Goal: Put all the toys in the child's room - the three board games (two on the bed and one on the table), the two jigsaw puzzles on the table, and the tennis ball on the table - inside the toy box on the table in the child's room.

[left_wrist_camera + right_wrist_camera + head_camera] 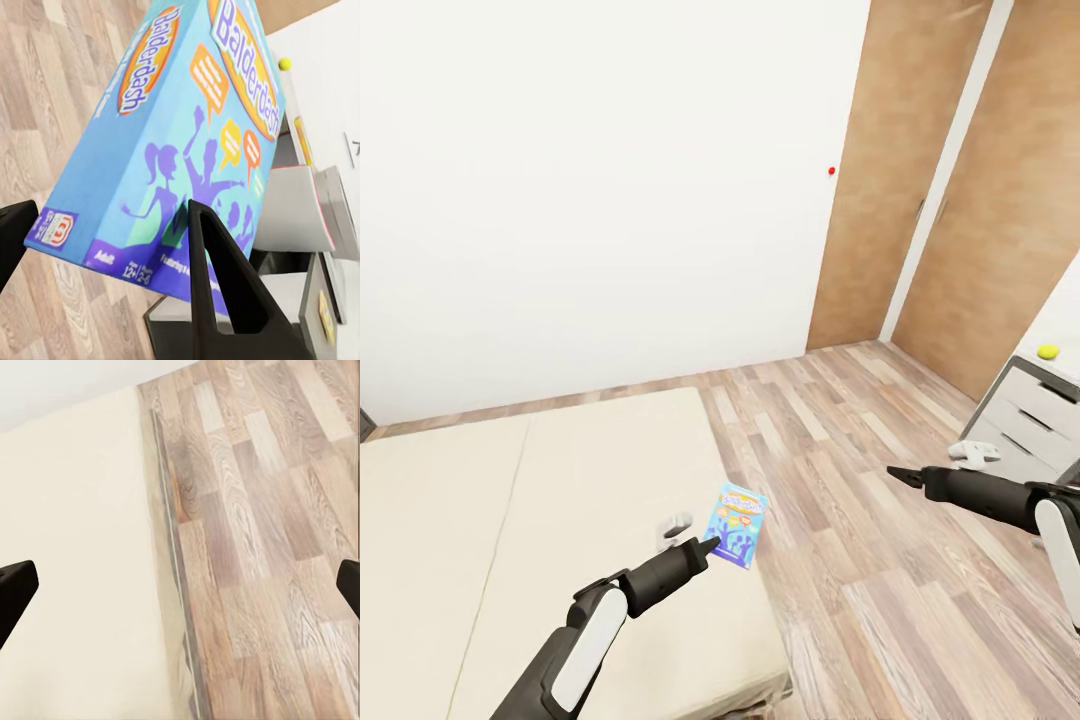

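— What is your left arm doing in the head view?

— It reaches forward over the bed [510, 520], and your left gripper [712, 545] is clenched on one blue Balderdash box [737, 525], held tilted in the air above the bed's floor-side edge. Your right arm stretches out over the wood-plank floor [860, 560]; its right gripper [896, 473] looks closed to a point from here. One tennis ball [1047, 352] sits on the counter [1060, 320] at the far right, above the grey drawers [1035, 410]. That makes one game box and one ball here.

— And the left wrist view?

— One black finger [206, 255] presses the printed face of the Balderdash box [172, 142], the other finger sits at its far edge. The tennis ball [284, 64] shows small past the box's corner.

— The right wrist view?

— Your two fingertips [15, 585] stand wide apart with nothing between them, so the right gripper is released. Beneath it the bed [75, 570] edge meets the floor [262, 547].
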